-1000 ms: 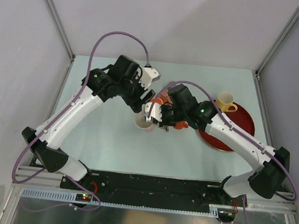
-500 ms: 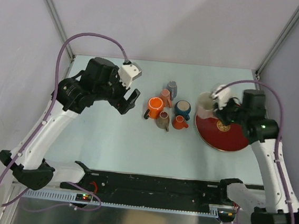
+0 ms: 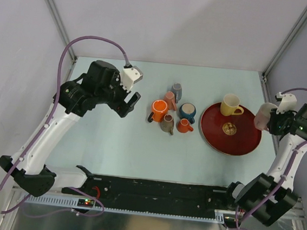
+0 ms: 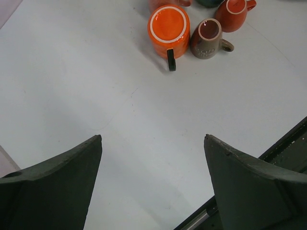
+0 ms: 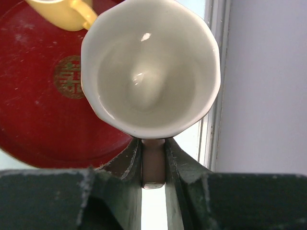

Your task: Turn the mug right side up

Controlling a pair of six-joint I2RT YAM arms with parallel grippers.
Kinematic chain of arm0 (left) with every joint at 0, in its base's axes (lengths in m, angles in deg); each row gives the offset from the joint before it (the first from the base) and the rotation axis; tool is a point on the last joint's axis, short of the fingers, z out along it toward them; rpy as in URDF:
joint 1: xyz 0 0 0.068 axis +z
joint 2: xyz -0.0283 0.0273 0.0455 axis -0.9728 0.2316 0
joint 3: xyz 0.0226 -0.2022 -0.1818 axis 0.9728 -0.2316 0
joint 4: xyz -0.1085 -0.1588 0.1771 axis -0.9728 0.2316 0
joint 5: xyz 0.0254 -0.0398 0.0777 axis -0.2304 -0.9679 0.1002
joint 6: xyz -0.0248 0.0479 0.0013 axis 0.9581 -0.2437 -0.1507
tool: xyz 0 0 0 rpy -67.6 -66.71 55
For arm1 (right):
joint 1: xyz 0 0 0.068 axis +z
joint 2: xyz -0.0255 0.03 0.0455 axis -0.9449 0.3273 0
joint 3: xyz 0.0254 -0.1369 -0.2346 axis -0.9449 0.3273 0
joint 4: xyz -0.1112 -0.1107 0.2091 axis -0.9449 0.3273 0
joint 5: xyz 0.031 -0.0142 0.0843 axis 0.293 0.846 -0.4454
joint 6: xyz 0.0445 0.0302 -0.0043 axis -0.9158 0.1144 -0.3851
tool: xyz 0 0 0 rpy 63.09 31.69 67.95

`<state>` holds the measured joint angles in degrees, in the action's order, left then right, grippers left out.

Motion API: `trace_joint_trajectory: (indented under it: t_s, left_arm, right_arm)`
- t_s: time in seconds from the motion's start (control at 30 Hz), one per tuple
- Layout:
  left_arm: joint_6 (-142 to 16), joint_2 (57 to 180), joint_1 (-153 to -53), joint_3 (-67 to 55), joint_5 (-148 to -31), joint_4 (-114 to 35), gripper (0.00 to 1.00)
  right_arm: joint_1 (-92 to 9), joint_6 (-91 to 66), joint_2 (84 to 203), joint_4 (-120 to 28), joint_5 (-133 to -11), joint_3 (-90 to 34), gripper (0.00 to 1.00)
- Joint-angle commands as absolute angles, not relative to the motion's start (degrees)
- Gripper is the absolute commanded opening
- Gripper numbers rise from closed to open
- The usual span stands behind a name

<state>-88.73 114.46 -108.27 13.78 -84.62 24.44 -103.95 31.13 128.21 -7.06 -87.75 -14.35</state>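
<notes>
The right gripper is pinched on the handle of the cream faceted ceramic mug and holds it clear of the surface. A second ago both arms met at the centre with this mug between them. Since then the right arm has swung it across the round red lacquer tray, and in the top view the mug now hangs just past the tray's right rim, near the frame post. The left gripper has let go, spread wide and drawn back to the left, well apart from the cluster of small coloured mugs, with nothing between its fingers. The mug's mouth faces the right wrist camera with the tray behind it, so the inversion appears essentially done. What remains is placement, probably beside the yellow mug, which requires bringing the mug back over the tray.
</notes>
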Motion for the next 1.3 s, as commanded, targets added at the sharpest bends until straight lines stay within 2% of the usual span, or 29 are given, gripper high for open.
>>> trace_joint_trajectory:
  t_s: [0.0,0.43,1.17,1.27]
  left_arm:
    - [-90.17,113.59,-107.89,13.37,-84.21,23.65,0.9]
    - [-93.49,111.6,-107.86,9.05,-80.51,23.97,0.88]
    - [-95.01,114.8,-107.68,8.93,-79.55,24.44,0.86]
    - [-95.03,115.02,-107.72,8.98,-79.47,24.4,0.86]
  right_arm:
    - [-105.49,30.4,132.17,-19.32,-91.18,-15.18,0.0]
    - [-99.0,33.98,146.29,-26.59,-93.37,-15.19,0.0]
    - [-96.78,36.74,158.24,-30.68,-92.89,-16.12,0.0]
    - [-95.46,36.98,158.83,-30.23,-93.03,-16.11,0.04]
